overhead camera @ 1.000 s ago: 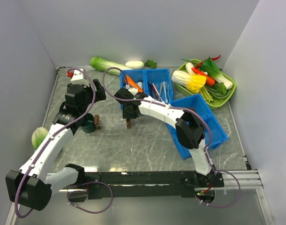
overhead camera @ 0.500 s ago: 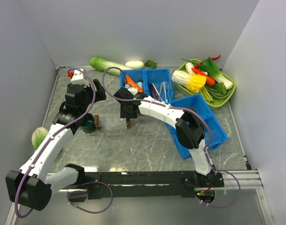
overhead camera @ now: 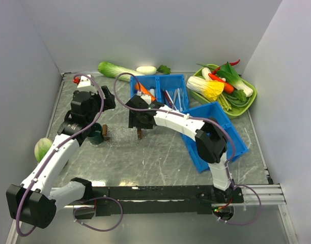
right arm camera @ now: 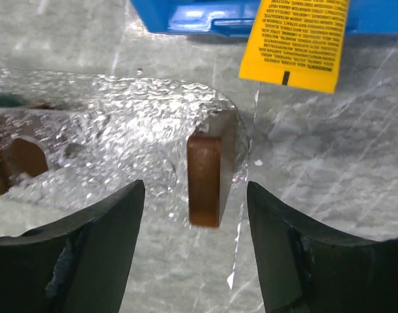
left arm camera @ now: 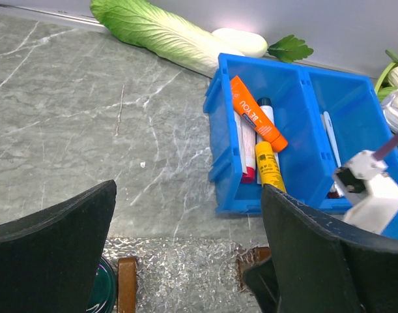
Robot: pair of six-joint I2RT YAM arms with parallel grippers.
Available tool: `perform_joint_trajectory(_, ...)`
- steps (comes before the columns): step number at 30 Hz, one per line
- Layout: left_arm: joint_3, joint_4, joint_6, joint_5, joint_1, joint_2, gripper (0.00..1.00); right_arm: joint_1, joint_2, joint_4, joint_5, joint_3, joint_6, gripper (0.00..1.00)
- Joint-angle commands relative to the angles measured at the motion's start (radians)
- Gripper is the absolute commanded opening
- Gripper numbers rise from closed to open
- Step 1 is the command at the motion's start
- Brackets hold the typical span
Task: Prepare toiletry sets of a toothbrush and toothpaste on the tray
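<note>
The clear tray [overhead camera: 122, 134] shows as a frosted patch on the table, with a small brown block at each end. It also shows in the left wrist view [left arm camera: 185, 274] and the right wrist view [right arm camera: 120, 117]. My right gripper [overhead camera: 140, 124] [right arm camera: 195, 195] is open and empty, hovering over the right brown block [right arm camera: 204, 179]. My left gripper [overhead camera: 100, 109] [left arm camera: 185, 261] is open and empty high up behind the tray's left end. The orange toothpaste [left arm camera: 254, 114] and yellow toothpaste [left arm camera: 269, 166] [right arm camera: 296, 39] lie in the blue bin [left arm camera: 218, 130]. Thin maroon toothbrush sticks [overhead camera: 169, 96] lie in its right compartment.
A second blue bin [overhead camera: 216, 134] stands right of the tray. A green vegetable dish [overhead camera: 249, 99] is at the back right. A cabbage [overhead camera: 117, 70] lies along the back wall. A dark teal round object [overhead camera: 96, 136] sits at the tray's left end. A green-white vegetable [overhead camera: 43, 147] lies far left.
My right gripper has opened over the tray's right end. The left arm has barely moved.
</note>
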Motion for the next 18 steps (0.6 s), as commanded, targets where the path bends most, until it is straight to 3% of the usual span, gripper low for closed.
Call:
perform_joint_trajectory(1, -0.006, 0.043, -0.004, 0.027, 0.006, -0.047, 0.96, -0.011, -0.144, 0.085, -0.005, -0.017, -0.007, 0.74)
perform_joint_trajectory(4, -0.016, 0.054, 0.006, 0.018, 0.006, -0.059, 0.97, -0.021, -0.217, 0.137, -0.002, -0.084, -0.037, 0.75)
perform_joint_trajectory(11, -0.038, 0.074, -0.002, 0.048, 0.012, -0.087, 0.96, -0.075, -0.504, 0.446, -0.048, -0.418, -0.105, 0.75)
perform_joint_trajectory(18, -0.062, 0.100, -0.016, 0.050, 0.024, -0.090, 0.96, -0.165, -0.745, 0.337, -0.042, -0.486, -0.223, 0.72)
